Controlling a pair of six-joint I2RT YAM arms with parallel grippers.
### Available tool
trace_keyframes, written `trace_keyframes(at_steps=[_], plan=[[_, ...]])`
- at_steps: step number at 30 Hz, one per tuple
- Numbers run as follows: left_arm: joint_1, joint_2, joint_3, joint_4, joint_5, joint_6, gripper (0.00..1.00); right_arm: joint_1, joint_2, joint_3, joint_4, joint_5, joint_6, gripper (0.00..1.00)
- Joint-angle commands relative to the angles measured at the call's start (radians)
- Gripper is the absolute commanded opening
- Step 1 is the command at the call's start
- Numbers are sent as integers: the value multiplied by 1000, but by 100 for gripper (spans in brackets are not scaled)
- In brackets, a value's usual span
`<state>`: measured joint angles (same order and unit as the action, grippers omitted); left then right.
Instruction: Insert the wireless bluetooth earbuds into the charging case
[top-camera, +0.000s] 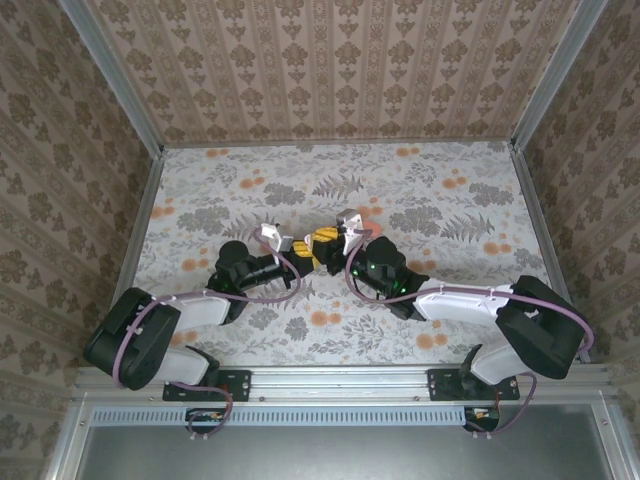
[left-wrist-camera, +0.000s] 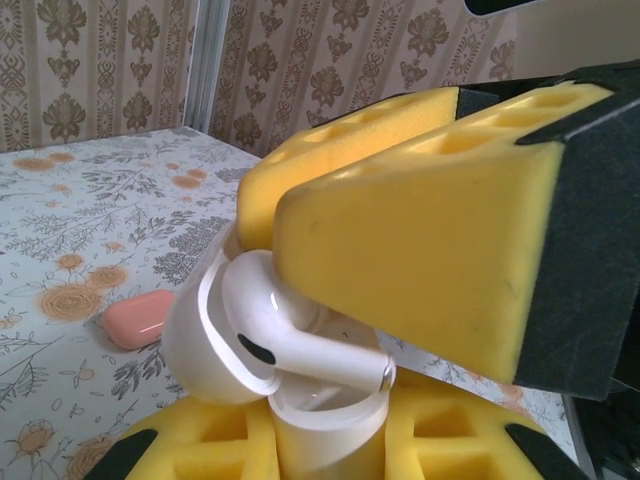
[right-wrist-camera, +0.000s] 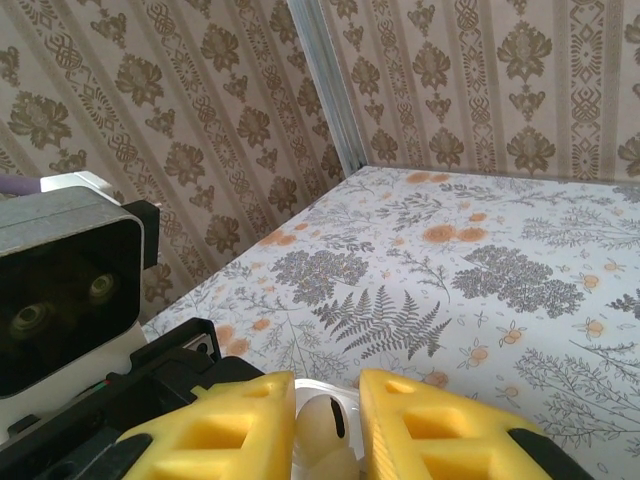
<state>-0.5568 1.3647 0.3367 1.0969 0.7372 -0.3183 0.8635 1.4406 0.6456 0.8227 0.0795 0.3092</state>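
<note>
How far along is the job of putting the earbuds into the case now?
Done: the charging case is gripped by the left gripper, lid open. In hand: the right gripper holds one earbud at the case's mouth, not yet seated. Left: seat it and release.

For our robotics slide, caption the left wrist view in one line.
Right fingers hold a white earbud at the open charging case gripped by left fingers.

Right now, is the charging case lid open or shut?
Open. In the left wrist view the lid stands hinged back from the charging case, with an earbud lying across its mouth.
</note>
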Motion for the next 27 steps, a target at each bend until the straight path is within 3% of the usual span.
trace_keyframes(at_steps=[1, 13, 27], plan=[[-6, -32, 35, 13, 8, 37, 9, 8, -28, -14, -34, 7, -8, 26], [-8, -70, 43, -152, -22, 185, 8, -1, -42, 0, -134, -2, 80, 34], [-8, -67, 42, -279, -68, 337, 8, -110, -42, 17, -160, -222, 340, 35]])
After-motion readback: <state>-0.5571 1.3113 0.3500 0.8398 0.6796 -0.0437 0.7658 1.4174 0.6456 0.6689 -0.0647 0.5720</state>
